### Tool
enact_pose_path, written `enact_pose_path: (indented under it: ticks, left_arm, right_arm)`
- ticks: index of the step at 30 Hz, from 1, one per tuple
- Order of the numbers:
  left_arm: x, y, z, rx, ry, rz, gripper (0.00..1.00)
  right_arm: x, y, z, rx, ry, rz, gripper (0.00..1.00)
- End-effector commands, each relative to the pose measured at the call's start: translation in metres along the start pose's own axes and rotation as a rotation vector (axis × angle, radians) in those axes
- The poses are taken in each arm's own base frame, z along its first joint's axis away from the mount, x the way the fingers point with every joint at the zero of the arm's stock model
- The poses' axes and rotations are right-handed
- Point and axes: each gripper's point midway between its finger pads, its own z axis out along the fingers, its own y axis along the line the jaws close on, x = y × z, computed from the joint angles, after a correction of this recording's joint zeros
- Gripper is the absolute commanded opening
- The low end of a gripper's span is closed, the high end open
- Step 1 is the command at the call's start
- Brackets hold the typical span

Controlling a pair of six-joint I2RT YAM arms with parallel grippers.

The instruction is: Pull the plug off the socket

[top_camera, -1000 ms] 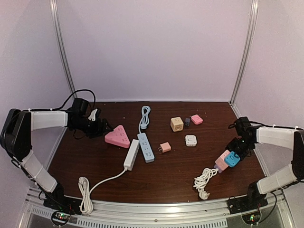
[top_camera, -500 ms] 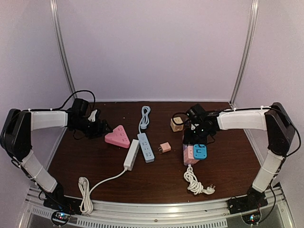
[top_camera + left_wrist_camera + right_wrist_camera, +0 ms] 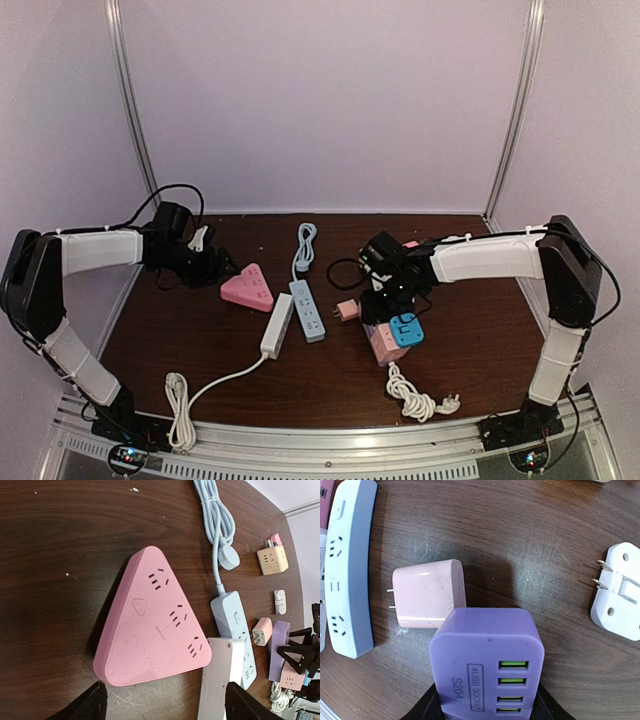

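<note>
Now, bracing step: right claw (image 3: 487, 710) clamps purple USB socket block (image 3: 485, 645); left claw (image 3: 162, 707), spread apart, should next grip blue plug (image 3: 405, 330).

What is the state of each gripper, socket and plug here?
Purple socket: held, USB ports empty.
Right gripper: shut on that socket.
Left gripper: open, empty.
Blue plug: not yet pulled off.
Triangle socket: flat, outlets empty.
Blue strip: outlets empty, cord bundled.
Pink charger: unplugged, lying flat.
</note>
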Motion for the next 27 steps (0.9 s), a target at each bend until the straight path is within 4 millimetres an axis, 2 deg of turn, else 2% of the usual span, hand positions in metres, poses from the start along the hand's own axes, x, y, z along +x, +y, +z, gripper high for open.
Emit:
enact_pose_path:
  ticks: [1,8,16,20,24,27]
  left_arm:
    - [-0.019,-0.021,-0.003,0.023,-0.049,0.03,0.82]
    - [-0.021,-0.042,0.003,0.034,-0.049,0.055,0.82]
    - [-0.022,-0.056,0.008,0.04,-0.049,0.062,0.82]
    - [-0.023,-0.062,0.01,0.047,-0.047,0.061,0.82]
    - [-0.022,-0.07,0.014,0.075,-0.043,0.057,0.83]
    - [-0.019,-0.076,0.018,0.103,-0.037,0.045,0.83]
  right_arm:
    - [0.014,-0.01,0.004,0.067,0.054,-0.004,0.34]
    - [0.007,-0.024,-0.001,0.121,-0.008,0.069,0.37]
    - [0.003,-0.006,0.017,0.049,0.026,0.041,0.42]
    - [-0.015,0.001,0.024,0.051,0.002,0.029,0.45]
    - [-0.033,-0.004,0.03,0.047,-0.019,0.054,0.49]
    - [-0.054,-0.01,0.029,0.023,-0.058,0.085,0.55]
